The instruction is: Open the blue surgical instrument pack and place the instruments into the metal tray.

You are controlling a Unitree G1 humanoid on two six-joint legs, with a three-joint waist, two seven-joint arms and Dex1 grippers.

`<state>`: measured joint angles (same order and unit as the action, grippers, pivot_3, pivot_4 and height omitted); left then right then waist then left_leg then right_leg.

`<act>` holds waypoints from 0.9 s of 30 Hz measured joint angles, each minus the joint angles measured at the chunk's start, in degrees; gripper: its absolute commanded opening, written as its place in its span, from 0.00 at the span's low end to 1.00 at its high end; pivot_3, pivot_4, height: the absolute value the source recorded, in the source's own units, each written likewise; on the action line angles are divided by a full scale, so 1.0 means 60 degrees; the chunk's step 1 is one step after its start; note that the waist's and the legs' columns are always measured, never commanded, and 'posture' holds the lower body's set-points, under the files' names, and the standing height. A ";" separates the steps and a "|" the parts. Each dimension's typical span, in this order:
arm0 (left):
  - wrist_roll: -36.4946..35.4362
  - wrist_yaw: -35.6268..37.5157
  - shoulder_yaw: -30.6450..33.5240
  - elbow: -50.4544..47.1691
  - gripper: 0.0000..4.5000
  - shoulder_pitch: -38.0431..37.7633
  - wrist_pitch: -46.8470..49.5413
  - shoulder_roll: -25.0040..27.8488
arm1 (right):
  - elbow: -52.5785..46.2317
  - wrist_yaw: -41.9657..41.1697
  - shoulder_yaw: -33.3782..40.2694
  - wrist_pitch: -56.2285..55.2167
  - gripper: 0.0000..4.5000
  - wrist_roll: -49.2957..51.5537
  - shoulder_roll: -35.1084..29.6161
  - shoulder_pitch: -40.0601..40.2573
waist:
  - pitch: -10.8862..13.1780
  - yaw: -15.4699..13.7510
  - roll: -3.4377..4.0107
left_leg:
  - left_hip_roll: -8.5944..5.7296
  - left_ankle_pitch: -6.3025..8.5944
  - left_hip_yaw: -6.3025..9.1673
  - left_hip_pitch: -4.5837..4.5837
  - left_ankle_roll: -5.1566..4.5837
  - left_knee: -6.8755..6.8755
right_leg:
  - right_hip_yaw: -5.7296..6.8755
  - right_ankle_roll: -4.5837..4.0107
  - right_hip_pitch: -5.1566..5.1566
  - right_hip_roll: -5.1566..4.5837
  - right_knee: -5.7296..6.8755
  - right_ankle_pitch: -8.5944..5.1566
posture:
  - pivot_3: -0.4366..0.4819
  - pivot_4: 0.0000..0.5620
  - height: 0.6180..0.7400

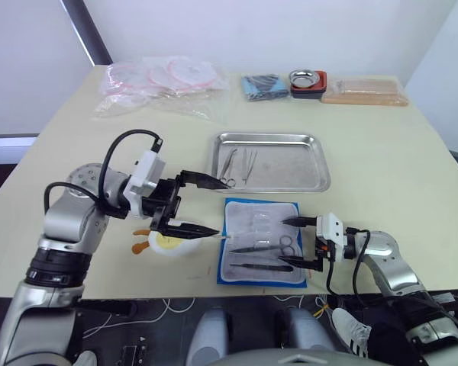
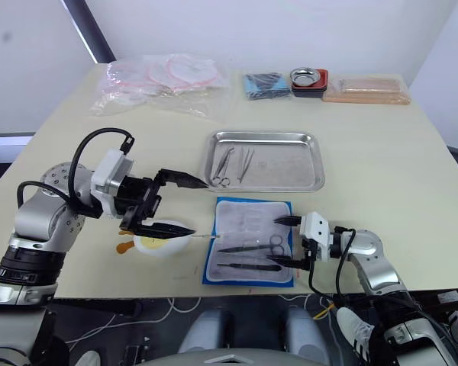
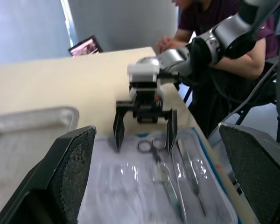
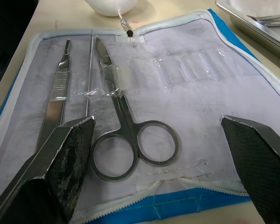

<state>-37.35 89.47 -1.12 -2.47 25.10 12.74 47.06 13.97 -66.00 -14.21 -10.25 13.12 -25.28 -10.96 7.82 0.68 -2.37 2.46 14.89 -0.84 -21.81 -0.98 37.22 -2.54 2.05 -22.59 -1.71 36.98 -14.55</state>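
We are partway through emptying the pack [image 1: 261, 252], lying open on the counter [image 1: 389, 152] just in front of the tray [image 1: 271, 162]. Our left claw [image 1: 197, 204] is hovering open beside it; our right claw [image 1: 295, 242] is gaping over the scissors [image 4: 123, 140], rings toward it, blades pointing left. Next, we judge, it is closing on those rings.

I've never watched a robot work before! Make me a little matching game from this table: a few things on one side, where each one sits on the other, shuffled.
Things:
1. ring-handled scissors
2. metal tray
3. small steel bowl
4. clear plastic bags

Places:
A. far edge of the table, on a red base
B. far left part of the table
C. lying in the opened blue pack
D. middle of the table, just beyond the pack

Pairs: 1-C, 2-D, 3-A, 4-B
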 measured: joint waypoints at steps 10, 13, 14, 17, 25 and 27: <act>-0.0496 0.0031 -0.0469 -0.0123 0.99 -0.0028 0.0261 0.0134 | -0.0520 0.0246 0.0334 0.0060 1.00 0.0239 -0.0057 0.0520 | 0.0022 -0.0074 0.0018 | -0.0029 0.0000 0.0002 -0.0031 -0.0001 0.0001 | 0.0013 0.0014 -0.0002 -0.0006 -0.0001 -0.0007 | 0.48 0.27 1.00; -0.0573 0.0038 -0.0464 -0.0123 0.99 -0.0105 0.0348 0.0134 | -0.0976 0.0292 0.0495 0.0145 1.00 0.0426 -0.0157 0.0845 | 0.0083 -0.0122 0.0094 | -0.0046 0.0001 0.0000 -0.0052 -0.0004 0.0000 | 0.0012 0.0033 -0.0020 -0.0016 -0.0005 -0.0019 | 0.48 0.27 1.00; -0.0577 0.0039 -0.0463 -0.0123 0.99 -0.0105 0.0354 0.0134 | -0.1103 0.0286 0.0508 0.0146 1.00 0.0436 -0.0256 0.0916 | 0.0093 -0.0137 0.0107 | -0.0048 0.0002 -0.0003 -0.0065 -0.0004 0.0001 | 0.0014 0.0037 -0.0026 -0.0012 -0.0005 -0.0022 | 0.48 0.27 1.00; -0.0579 0.0041 -0.0455 -0.0123 0.99 -0.0110 0.0425 0.0057 | -0.1391 0.0386 0.0679 0.0021 1.00 0.0510 -0.0263 0.1162 | 0.0117 -0.0223 0.0128 | -0.0052 0.0003 0.0008 -0.0106 -0.0006 0.0001 | 0.0035 0.0070 -0.0050 0.0006 -0.0008 -0.0009 | 0.48 0.27 1.00; -0.0753 0.0049 -0.0462 -0.0513 0.99 -0.0358 0.0606 0.0052 | -0.2487 0.0369 0.1236 0.0420 1.00 0.1337 -0.0678 0.1773 | 0.0207 -0.0219 0.0187 | -0.0059 0.0002 -0.0014 -0.0184 -0.0006 0.0033 | 0.0016 0.0077 -0.0124 0.0010 0.0010 -0.0003 | 0.48 0.27 1.00; -0.0737 0.0044 -0.0459 -0.0627 0.99 -0.0465 0.0650 -0.0033 | -0.3098 0.0269 0.1490 0.0828 1.00 0.1692 -0.1124 0.1769 | 0.0213 -0.0184 0.0194 | -0.0059 0.0002 -0.0018 -0.0181 -0.0006 0.0036 | 0.0010 0.0077 -0.0130 0.0024 0.0025 -0.0002 | 0.48 0.27 1.00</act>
<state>-41.77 89.73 -3.87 -6.24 22.31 16.64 46.87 -4.62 -64.39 -5.27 -5.29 23.27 -32.02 -0.34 9.10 -0.42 -1.20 2.11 14.90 -0.95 -22.90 -1.01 37.43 -2.47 2.51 -23.37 -1.57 37.13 -14.56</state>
